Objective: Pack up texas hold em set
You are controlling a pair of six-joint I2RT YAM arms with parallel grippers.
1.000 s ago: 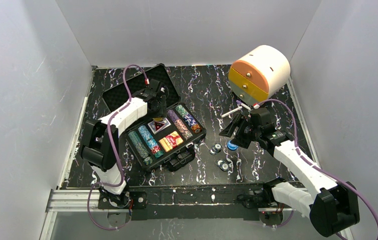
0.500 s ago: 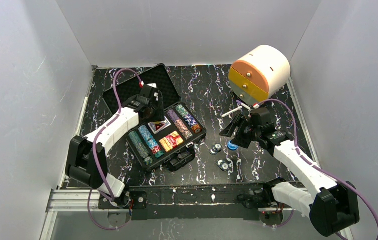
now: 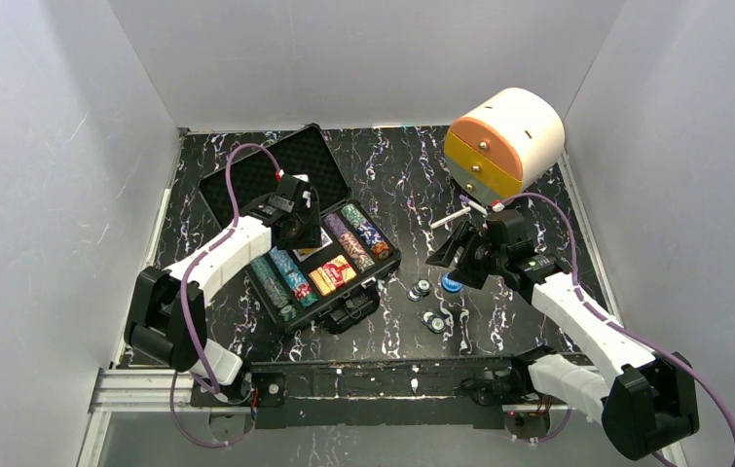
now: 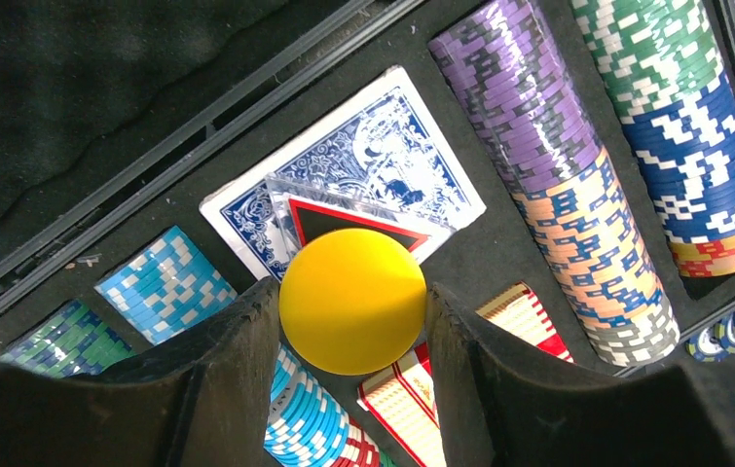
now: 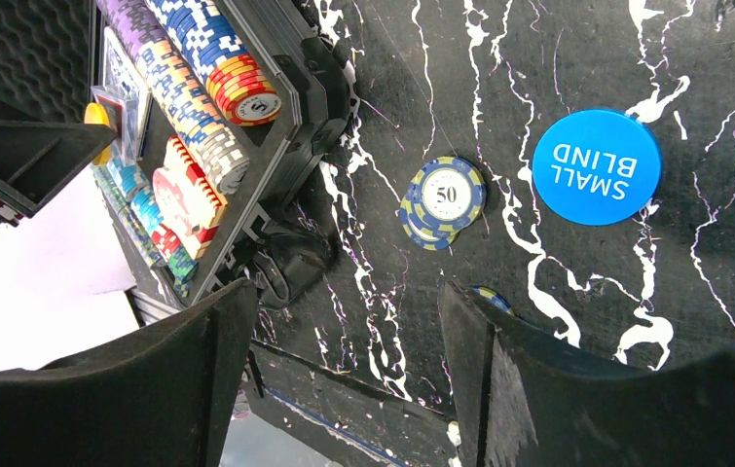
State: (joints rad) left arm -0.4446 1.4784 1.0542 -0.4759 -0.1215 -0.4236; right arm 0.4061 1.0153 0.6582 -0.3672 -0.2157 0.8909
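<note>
The left gripper (image 4: 351,292) is pinching a round yellow plastic button (image 4: 351,304) just above the blue-backed card deck (image 4: 392,156) in the open black foam-lined hard case (image 3: 316,156). I judge that the next move is lowering and releasing it there. The right gripper (image 5: 344,292) is hanging spread near the round blue button (image 5: 595,165) outside.

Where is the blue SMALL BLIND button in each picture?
Top view: the blue button lies on the table, right of the black case.
Left wrist: not in it.
Right wrist: upper right, on the table.
Shared landmark: the purple chip row, seen in all three.
</note>
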